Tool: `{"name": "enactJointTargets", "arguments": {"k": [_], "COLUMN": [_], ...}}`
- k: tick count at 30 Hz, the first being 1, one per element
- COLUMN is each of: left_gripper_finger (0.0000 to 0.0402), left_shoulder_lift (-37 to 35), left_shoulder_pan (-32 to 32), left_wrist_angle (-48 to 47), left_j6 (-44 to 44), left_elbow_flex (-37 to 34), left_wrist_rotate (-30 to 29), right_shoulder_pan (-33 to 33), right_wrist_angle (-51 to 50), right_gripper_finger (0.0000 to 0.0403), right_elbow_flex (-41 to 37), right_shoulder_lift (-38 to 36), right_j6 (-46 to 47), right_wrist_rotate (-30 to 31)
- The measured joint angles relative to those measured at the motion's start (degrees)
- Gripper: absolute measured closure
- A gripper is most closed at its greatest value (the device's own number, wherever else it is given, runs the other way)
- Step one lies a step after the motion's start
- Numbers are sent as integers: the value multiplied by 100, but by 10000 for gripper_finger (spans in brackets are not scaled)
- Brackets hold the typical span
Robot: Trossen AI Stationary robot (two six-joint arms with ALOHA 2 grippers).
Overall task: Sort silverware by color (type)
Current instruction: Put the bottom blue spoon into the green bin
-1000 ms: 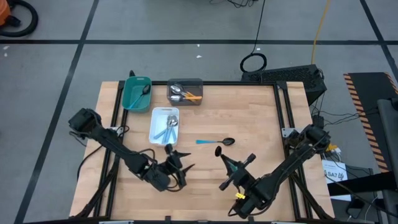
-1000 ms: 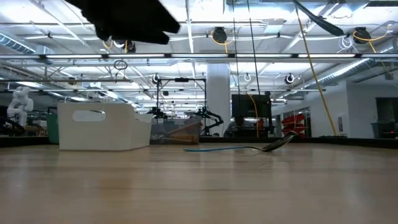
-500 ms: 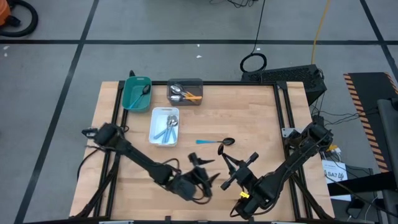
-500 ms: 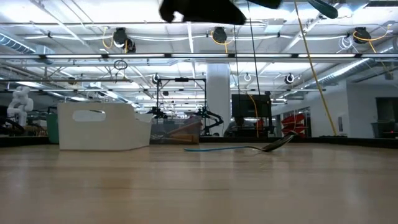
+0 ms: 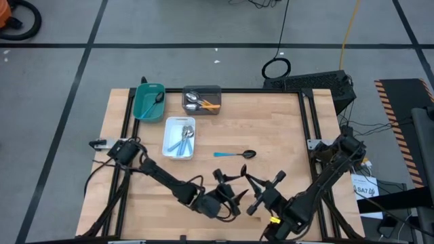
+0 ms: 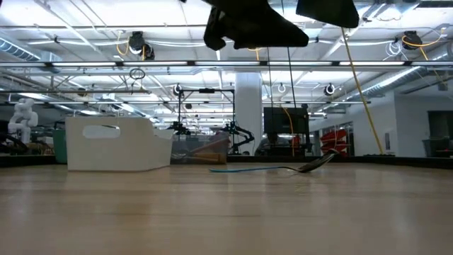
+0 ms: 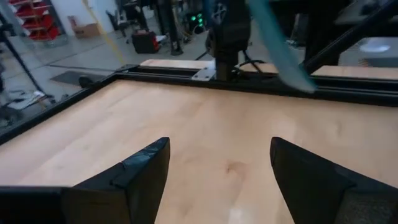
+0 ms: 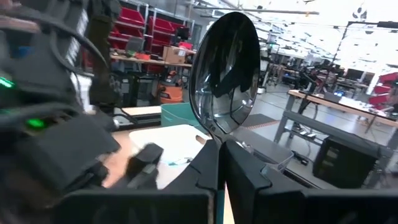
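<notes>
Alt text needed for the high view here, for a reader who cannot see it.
Overhead of a wooden table: both grippers meet near the front edge, left gripper open, right gripper shut on a spoon. One blue-handled spoon lies loose mid-table; teal, grey and white trays hold spoons at back left.

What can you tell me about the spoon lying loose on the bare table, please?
The spoon has a thin light-blue plastic-looking handle and a dark glossy bowl. It lies on the table, right of the white tray, handle pointing toward the tray. From the low view its bowl end tilts upward. Only the table touches it.
</notes>
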Motion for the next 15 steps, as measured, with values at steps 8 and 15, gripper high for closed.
{"name": "enactJointTargets", "arguments": {"k": [8,15], "left_gripper_finger": [126,126], "left_shoulder_lift": [101,107], "left_shoulder_pan": [73,100], "left_wrist_angle": [2359,2431], "left_j6": [589,464], "left_elbow_flex": [-524,-503], "left_wrist_rotate": [1326,1417], "right_shoulder_pan": [83,72], "right_wrist_angle": [16,57], "right_gripper_finger": [394,394], "right_elbow_flex": [4,4], "right_shoulder_lift": [-14,-12], "right_j6": [55,41], "right_wrist_rotate": [2,0]}}
